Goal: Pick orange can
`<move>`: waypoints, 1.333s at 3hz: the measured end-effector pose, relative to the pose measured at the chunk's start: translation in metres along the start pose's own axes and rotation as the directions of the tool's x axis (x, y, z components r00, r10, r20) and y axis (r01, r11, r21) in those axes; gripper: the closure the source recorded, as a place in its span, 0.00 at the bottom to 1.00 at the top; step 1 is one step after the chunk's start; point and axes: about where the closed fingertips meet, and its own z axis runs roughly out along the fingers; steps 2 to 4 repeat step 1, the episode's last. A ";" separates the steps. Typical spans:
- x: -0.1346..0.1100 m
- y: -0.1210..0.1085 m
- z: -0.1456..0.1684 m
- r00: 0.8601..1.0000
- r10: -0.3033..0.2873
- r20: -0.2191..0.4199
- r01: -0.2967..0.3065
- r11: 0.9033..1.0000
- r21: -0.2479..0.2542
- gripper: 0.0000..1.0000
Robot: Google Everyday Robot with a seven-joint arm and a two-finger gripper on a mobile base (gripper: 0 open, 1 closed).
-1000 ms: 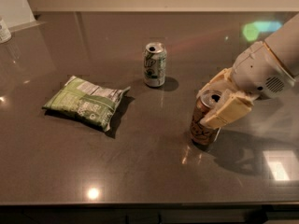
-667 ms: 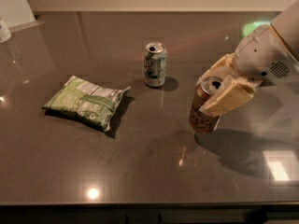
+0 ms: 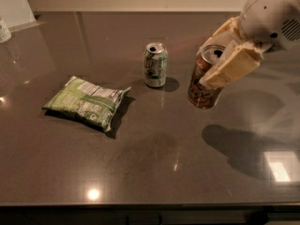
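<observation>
Camera view shows the gripper [image 3: 209, 62] near the worktop's [image 3: 154, 172] right edge, its two fingers closed partway around the orange can [image 3: 201, 92]. The can tilts slightly, held off the surface, right of the white-and-green can [image 3: 155, 64].

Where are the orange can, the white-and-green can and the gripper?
orange can [image 3: 201, 92]: camera view, lower body, below the gripper.
white-and-green can [image 3: 155, 65]: camera view, middle of its side.
gripper [image 3: 212, 63]: camera view, right of centre, midway between its fingertips, clamped on the orange can.
</observation>
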 end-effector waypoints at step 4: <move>0.000 0.000 0.000 1.000 0.000 0.000 0.000 1.000 0.000 1.00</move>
